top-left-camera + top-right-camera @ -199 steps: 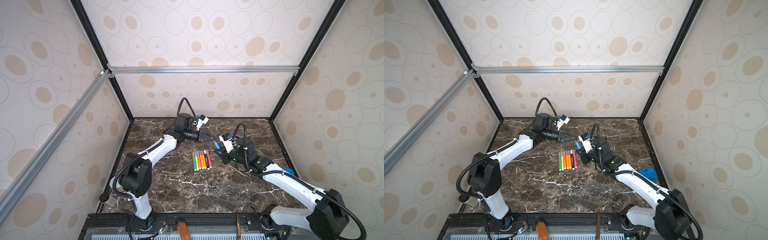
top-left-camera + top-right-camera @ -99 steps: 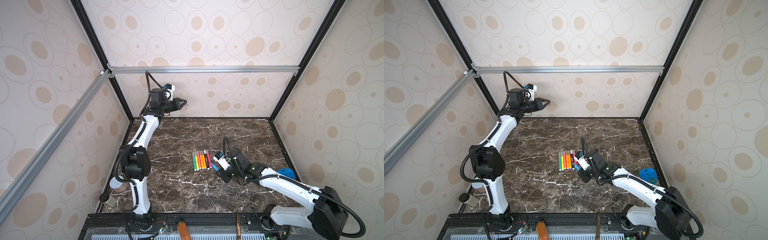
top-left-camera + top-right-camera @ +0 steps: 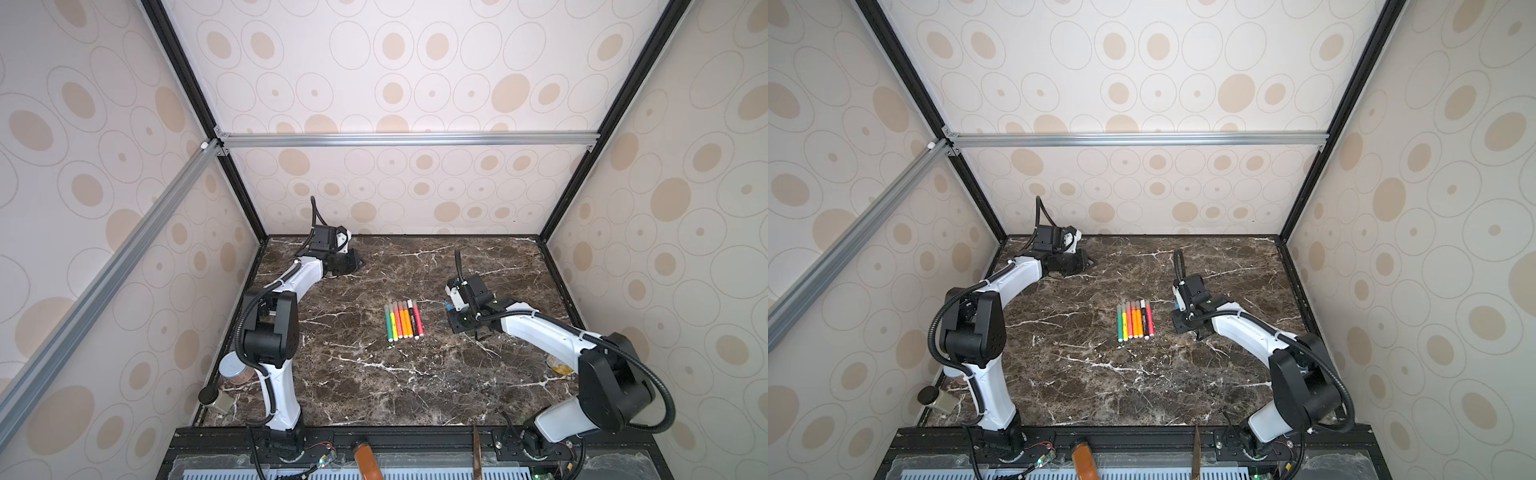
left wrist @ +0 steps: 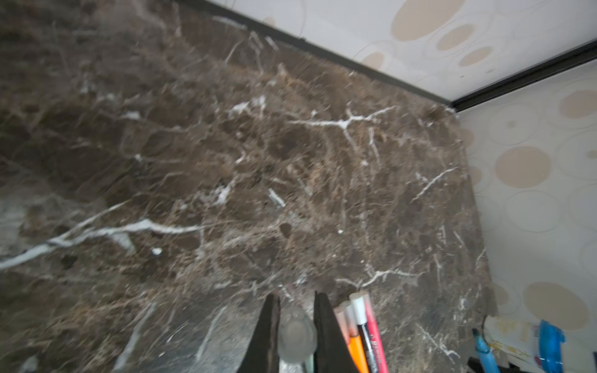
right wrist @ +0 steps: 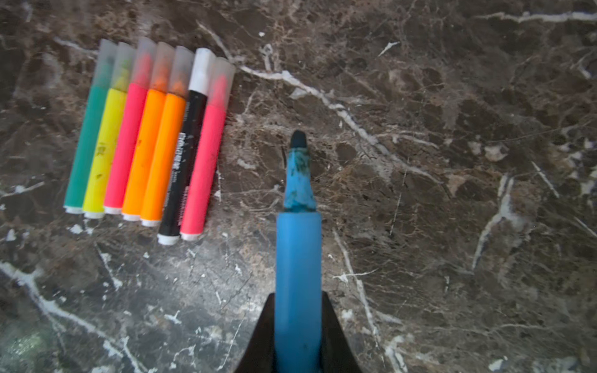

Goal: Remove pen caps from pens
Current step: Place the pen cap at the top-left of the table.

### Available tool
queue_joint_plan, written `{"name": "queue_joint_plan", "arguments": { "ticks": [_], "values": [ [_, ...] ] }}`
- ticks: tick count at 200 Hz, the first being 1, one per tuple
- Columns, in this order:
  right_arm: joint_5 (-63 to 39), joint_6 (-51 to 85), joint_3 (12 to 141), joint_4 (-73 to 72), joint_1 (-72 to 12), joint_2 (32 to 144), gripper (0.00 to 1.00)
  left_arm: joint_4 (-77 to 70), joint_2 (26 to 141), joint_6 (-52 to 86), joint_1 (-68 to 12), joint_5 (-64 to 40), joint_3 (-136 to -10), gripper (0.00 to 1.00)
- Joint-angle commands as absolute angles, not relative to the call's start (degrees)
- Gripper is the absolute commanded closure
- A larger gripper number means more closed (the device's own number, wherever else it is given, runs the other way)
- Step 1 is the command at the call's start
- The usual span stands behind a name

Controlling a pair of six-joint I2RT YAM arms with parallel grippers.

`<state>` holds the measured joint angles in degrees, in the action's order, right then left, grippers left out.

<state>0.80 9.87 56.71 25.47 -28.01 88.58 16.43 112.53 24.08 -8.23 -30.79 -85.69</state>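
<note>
Several capped pens lie side by side at the table's middle: green, yellow, pink, orange and black barrels. Their pen caps are translucent grey, one white. My right gripper is shut on an uncapped blue pen, its dark tip bare, held just right of the row. My left gripper sits low at the back left and is shut on a translucent pen cap.
The dark marble table is walled on three sides. Two small jars stand at the front left edge. A yellowish container with a blue lid sits behind the right arm.
The grippers were together above the pens. The left arm swung up to the back wall, then down to the back left. The right arm drew the blue pen to the row's right.
</note>
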Motion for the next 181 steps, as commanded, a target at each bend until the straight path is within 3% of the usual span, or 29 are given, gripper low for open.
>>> {"name": "queue_joint_plan", "arguments": {
  "ticks": [1, 81, 150, 181],
  "values": [
    [3.3, 11.3, 59.4, 27.5, -27.0, 92.0, 1.00, 17.6, 114.0, 21.1, -8.3, -27.6, -86.3, 1.00],
    [5.6, 10.7, 63.6, 26.6, -25.7, 101.1, 0.89, 19.6, 119.9, 19.4, -8.3, -26.0, -87.3, 1.00],
    [7.1, 8.7, 63.7, 27.0, -25.7, 102.8, 0.68, 18.4, 122.3, 19.9, -8.3, -29.8, -86.8, 1.00],
    [7.3, 8.5, 63.9, 26.5, -25.6, 103.3, 0.66, 18.2, 122.8, 20.0, -8.3, -29.8, -86.9, 1.00]
  ]
}}
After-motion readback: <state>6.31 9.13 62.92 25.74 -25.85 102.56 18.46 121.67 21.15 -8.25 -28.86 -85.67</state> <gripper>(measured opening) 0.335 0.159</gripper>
